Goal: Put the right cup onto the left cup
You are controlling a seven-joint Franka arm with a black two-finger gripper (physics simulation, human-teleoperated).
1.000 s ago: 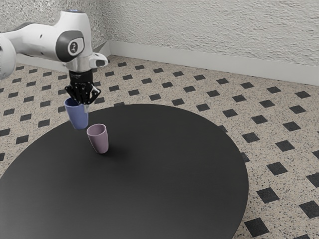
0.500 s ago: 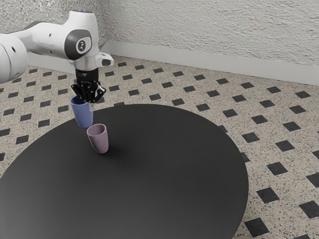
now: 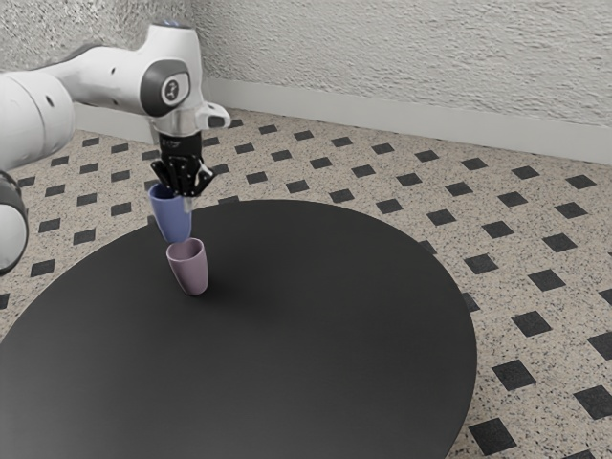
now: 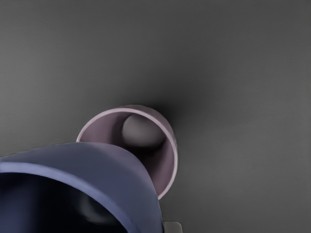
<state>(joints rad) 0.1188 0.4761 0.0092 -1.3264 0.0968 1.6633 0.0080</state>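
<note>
Blue cup (image 3: 172, 218) aloft in the gripper (image 3: 185, 197), near the mauve cup (image 3: 189, 270).
The blue cup hangs slightly tilted, mouth up, its wall pinched near the rim between the closed fingers; its base is close to the mauve cup's rim, toward the exterior view's left, and whether they touch I cannot tell. In the wrist view it covers part of the mauve cup's mouth. The mauve cup stands upright and open on the round black table (image 3: 325, 325). Beyond lie a speckled floor (image 3: 430, 182) with dark diamonds and a rough pale wall (image 3: 411, 57).
</note>
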